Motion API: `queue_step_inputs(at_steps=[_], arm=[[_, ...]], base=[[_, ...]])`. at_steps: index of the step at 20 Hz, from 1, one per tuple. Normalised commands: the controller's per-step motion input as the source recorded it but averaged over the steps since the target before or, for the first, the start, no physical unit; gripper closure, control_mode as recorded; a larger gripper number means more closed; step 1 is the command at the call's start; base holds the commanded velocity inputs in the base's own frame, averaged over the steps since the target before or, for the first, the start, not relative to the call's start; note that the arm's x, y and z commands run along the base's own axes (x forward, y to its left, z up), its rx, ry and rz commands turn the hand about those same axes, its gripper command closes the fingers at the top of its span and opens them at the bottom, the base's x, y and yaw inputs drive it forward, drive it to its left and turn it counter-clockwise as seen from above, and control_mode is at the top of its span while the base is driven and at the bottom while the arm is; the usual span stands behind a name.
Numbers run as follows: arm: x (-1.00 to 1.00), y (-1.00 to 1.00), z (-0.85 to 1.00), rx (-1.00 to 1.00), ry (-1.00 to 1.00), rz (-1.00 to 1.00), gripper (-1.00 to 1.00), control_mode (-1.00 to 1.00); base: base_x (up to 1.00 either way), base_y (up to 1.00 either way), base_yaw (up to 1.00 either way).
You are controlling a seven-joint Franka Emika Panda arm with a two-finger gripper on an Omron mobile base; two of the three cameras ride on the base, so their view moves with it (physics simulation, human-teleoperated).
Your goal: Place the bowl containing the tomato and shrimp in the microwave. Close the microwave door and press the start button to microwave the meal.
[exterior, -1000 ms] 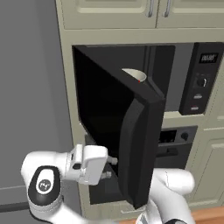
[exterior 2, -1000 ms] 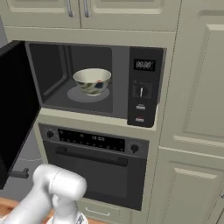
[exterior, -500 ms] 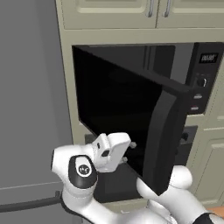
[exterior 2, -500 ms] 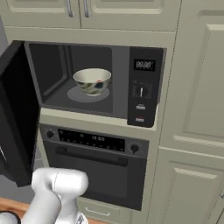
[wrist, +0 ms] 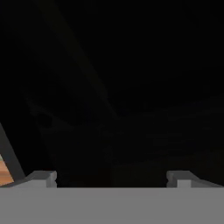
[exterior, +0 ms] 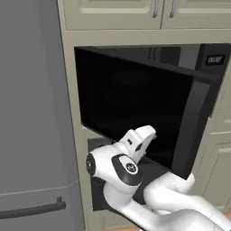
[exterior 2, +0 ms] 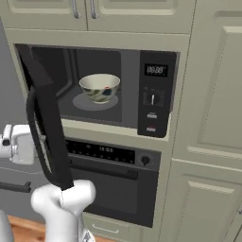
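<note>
Two bits of writing show: pale digits on the small display at the top of the black built-in microwave's right-hand control strip and on the oven's panel below, too small to read for certain; in the left base view the microwave's display is a blur. Further marks and buttons lower on the strip cannot be made out.

The pale grey-white glossy round bowl with a dark pattern on its outside sits on the round plate inside the microwave cavity, about midway across its floor. Its contents are hidden below the rim, so neither tomato nor shrimp can be seen.

The wide black dark-glass microwave door stands partly open, hinged at the left, its vertical black bar handle facing the room. From the left base view the door hides the cavity.

The end effector is spread wide, its two small fingertips far apart and holding nothing, right up against the door's dark outer face. The hand view is nearly all black, with little detail to make out.

Below the microwave the black oven with its horizontal handle is shut.
</note>
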Motion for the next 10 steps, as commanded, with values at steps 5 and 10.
queue_step_inputs(at_steps=[5, 10], arm=[[0.48, -0.33, 0.09, 0.0, 0.06, 0.31, -1.0, -1.0], [0.64, -0.31, 0.12, 0.01, 0.13, 0.29, -1.0, -1.0]], base=[[0.0, 0.0, 0.0], [0.0, 0.0, 0.0]])
